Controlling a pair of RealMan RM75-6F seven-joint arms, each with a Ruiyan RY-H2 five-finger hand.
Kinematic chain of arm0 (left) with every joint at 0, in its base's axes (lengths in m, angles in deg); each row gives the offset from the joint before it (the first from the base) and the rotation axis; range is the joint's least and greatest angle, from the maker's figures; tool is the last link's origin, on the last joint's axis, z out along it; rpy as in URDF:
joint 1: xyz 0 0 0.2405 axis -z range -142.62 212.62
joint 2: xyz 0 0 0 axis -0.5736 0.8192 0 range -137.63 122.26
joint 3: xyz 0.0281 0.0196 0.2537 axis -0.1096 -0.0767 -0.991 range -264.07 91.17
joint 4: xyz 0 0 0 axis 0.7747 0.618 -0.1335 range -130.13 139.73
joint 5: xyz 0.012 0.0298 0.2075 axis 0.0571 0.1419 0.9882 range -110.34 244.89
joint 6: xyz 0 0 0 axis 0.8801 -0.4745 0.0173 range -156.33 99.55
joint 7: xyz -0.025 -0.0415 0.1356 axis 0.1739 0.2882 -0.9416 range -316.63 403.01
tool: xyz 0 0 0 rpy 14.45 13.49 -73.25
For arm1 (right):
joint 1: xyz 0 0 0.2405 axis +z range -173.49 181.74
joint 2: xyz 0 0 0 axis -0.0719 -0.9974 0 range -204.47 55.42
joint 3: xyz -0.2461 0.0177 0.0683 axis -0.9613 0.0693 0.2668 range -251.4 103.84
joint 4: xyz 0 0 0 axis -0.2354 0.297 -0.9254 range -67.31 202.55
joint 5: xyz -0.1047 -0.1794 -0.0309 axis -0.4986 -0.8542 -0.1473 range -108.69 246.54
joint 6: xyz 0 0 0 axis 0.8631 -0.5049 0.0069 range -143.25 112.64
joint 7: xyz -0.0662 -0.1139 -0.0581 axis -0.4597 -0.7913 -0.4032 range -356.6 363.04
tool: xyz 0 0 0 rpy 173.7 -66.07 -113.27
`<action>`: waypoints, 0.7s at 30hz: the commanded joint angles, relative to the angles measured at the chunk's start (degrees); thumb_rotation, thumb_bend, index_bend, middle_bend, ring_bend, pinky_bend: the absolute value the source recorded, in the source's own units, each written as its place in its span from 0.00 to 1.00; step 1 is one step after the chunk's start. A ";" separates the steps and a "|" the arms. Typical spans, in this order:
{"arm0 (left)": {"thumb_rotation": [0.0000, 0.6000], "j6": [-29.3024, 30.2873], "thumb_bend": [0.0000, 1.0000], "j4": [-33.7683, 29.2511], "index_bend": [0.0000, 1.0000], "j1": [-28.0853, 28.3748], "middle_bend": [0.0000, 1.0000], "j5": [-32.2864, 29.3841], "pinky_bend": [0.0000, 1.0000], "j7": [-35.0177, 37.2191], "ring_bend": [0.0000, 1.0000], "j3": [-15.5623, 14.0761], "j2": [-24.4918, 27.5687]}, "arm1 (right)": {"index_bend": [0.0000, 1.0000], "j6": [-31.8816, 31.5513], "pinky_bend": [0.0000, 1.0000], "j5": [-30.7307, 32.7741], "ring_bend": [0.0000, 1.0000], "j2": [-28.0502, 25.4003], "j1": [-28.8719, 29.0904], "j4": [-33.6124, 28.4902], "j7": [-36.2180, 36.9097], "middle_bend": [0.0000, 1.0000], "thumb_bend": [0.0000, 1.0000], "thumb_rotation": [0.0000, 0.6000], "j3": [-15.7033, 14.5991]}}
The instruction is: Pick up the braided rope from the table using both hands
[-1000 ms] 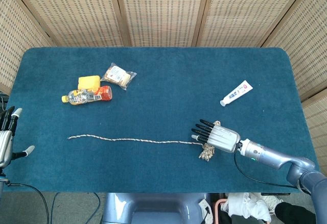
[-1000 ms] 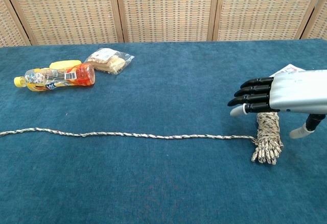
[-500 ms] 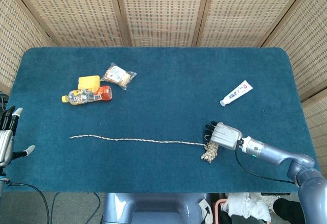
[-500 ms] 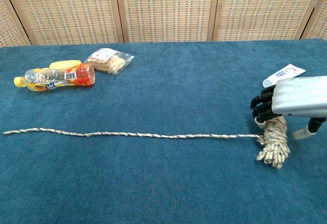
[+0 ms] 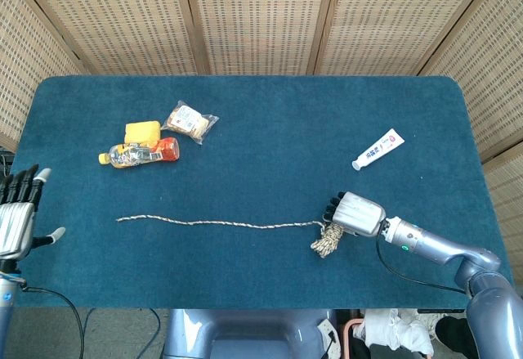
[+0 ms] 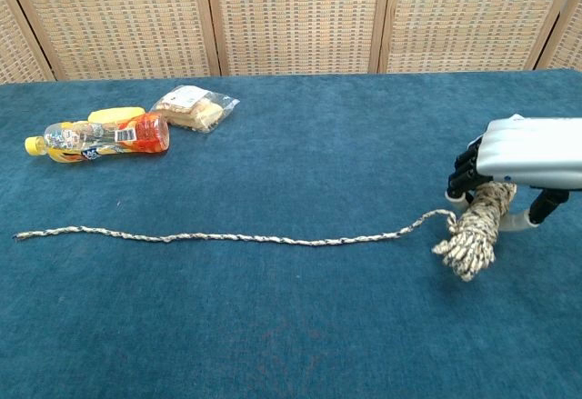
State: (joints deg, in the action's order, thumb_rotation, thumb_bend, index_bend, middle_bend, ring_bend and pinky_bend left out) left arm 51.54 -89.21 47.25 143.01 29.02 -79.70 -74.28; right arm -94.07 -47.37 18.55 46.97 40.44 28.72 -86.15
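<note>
Two hands must share this job, yet only one has the braided rope (image 6: 273, 237). The right hand (image 6: 509, 174) grips its coiled end just off the cloth, and the straight length trails leftward along the table (image 5: 270, 122). The left hand (image 5: 18, 212), fingers spread and holding nothing, hangs at the table's edge, near the free tip.

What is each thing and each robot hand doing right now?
braided rope: coiled end gripped, tail lying on the table.
right robot hand: grips the rope's coil.
left robot hand: holds nothing, fingers apart.
bottle: lying on its side.
toothpaste tube: lying flat.
</note>
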 commanded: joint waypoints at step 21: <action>1.00 -20.33 0.27 25.78 0.53 16.62 0.00 4.66 0.00 1.50 0.00 -0.94 -22.84 | 0.62 -1.33 0.55 3.12 0.45 -5.04 1.56 -12.07 -5.62 0.59 0.62 1.00 0.67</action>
State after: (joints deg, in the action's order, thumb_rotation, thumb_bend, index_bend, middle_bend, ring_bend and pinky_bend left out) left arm 31.69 -63.41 63.57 148.03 30.93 -80.47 -96.75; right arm -95.44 -44.29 13.52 48.53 28.41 23.13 -85.49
